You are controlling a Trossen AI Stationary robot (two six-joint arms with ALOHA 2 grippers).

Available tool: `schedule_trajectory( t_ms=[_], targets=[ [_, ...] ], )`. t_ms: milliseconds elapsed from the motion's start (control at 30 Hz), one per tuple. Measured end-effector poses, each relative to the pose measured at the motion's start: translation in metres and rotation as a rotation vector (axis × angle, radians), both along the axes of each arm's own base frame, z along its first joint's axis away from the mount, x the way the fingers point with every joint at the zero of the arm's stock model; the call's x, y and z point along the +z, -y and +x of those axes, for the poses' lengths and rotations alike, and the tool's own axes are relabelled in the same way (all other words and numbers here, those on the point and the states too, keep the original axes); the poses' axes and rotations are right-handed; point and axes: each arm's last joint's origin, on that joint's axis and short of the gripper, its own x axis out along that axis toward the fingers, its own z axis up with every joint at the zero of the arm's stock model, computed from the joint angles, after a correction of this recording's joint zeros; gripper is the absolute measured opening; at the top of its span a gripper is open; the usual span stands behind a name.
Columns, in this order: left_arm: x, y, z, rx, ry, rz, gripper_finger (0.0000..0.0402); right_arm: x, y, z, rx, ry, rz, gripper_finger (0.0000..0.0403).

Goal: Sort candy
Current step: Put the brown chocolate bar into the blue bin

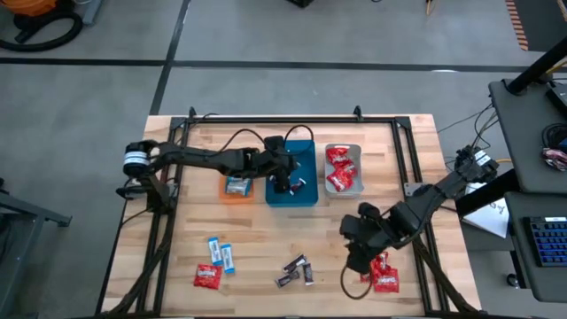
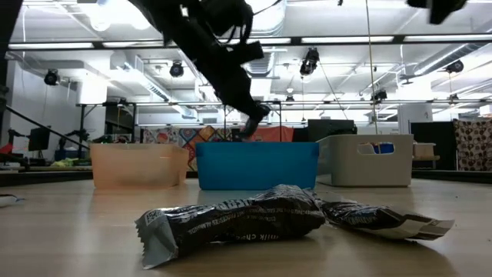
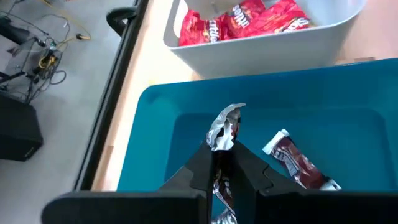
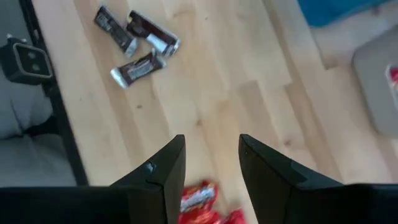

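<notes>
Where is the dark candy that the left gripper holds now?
In the left wrist view, the dark candy is pinched in the left gripper, above the teal tray, beside the grey tray.

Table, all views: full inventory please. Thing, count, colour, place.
Orange tray: 1, back left, blue-white candy inside.
Teal tray: 1, back centre, one brown candy inside.
Grey tray: 1, back right, red candies inside.
Loose blue-white candies: 2, front left.
Loose red candy: 1, front left.
Loose brown candies: 3, front centre.
Loose red candies: about 2, front right.
Left gripper: over teal tray, shut on a brown candy.
Right gripper: open, above front-right red candies.
</notes>
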Motion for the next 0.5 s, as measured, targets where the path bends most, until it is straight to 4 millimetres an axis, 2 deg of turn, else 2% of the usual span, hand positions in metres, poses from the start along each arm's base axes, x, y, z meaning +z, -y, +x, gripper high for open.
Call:
schedule_trajectory(
  t_ms=[233,500],
  targets=[
    [-0.018,-0.011,0.007,0.033,-0.011,-0.008,0.006,0.0,-0.018,-0.013,-0.059,-0.013,0.055,0.0154],
    [-0.021,-0.011,0.008,0.041,-0.015,-0.016,0.0107,0.0,-0.026,-0.02,-0.183,-0.028,0.118,0.0157]
  ],
)
